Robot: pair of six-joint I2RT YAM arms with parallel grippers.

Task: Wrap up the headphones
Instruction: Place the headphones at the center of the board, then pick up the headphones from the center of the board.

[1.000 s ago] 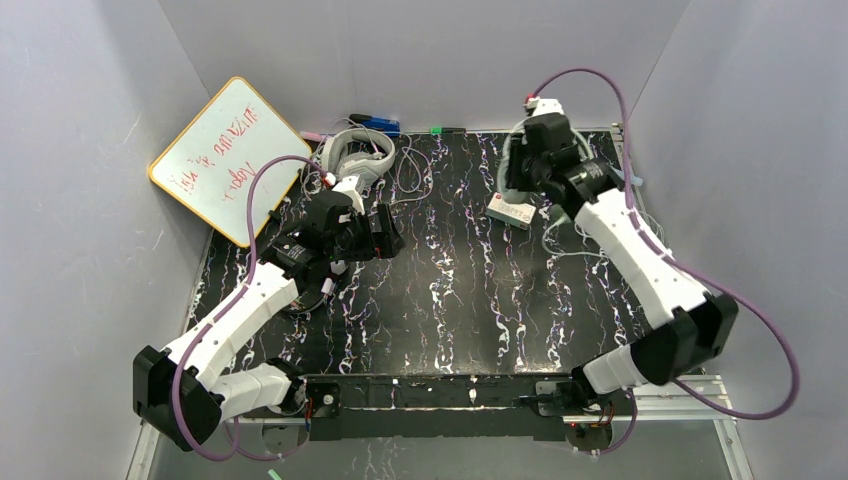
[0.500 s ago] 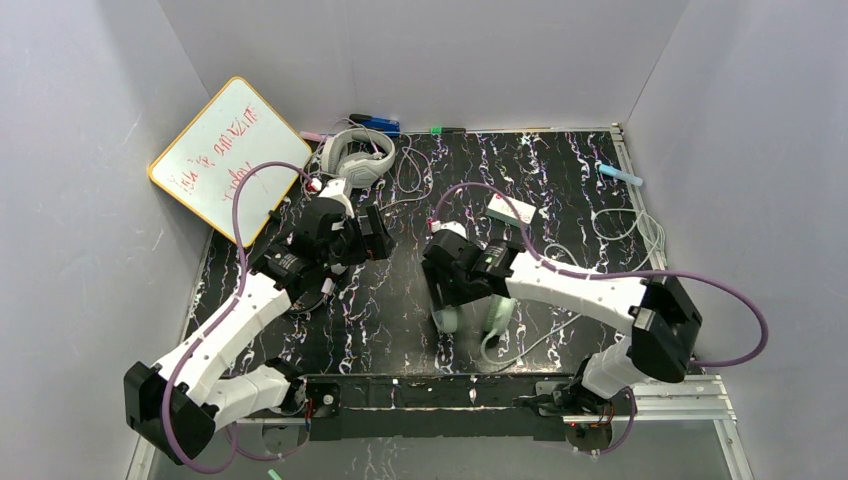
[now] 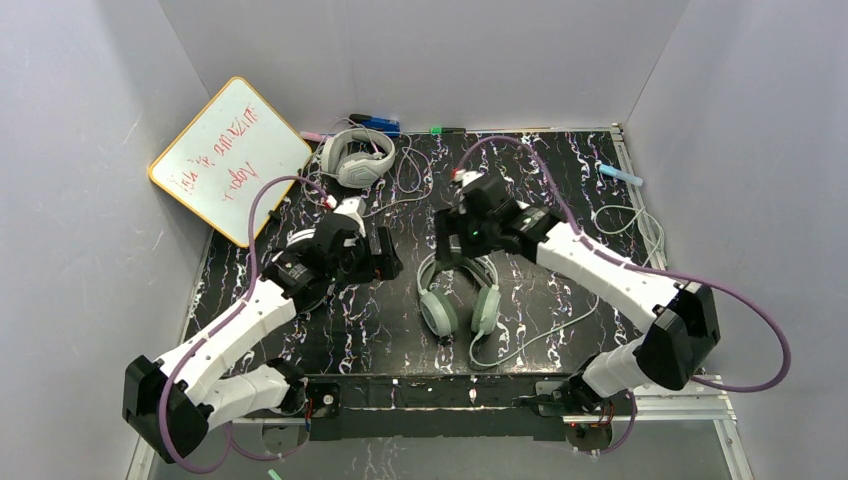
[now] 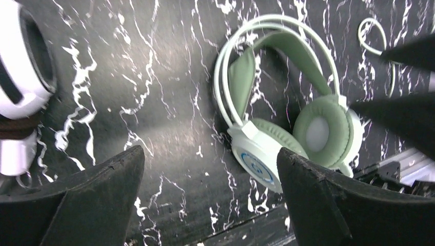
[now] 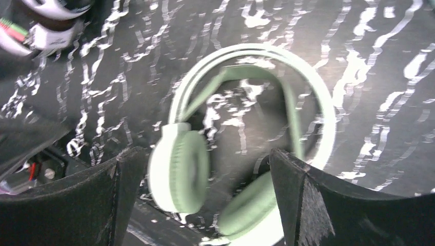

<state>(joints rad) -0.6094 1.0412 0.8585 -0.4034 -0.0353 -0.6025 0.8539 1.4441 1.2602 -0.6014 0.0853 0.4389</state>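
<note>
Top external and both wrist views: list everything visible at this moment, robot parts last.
table: 1, black with white marbling, under everything
mint-green headphones: 1, table centre
pale cable: 1, trailing right from them
grey headphones: 1, light grey/white, back
black-and-white headphones: 1, partly seen by left arm
whiteboard: 1, white, yellow frame, back left
markers: at least three, blue, green, pale blue, back edge and right
left gripper: black, open, empty
right gripper: black, open, empty

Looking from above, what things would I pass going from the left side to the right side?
whiteboard → light grey headphones → mint-green headphones → light blue pen
</note>
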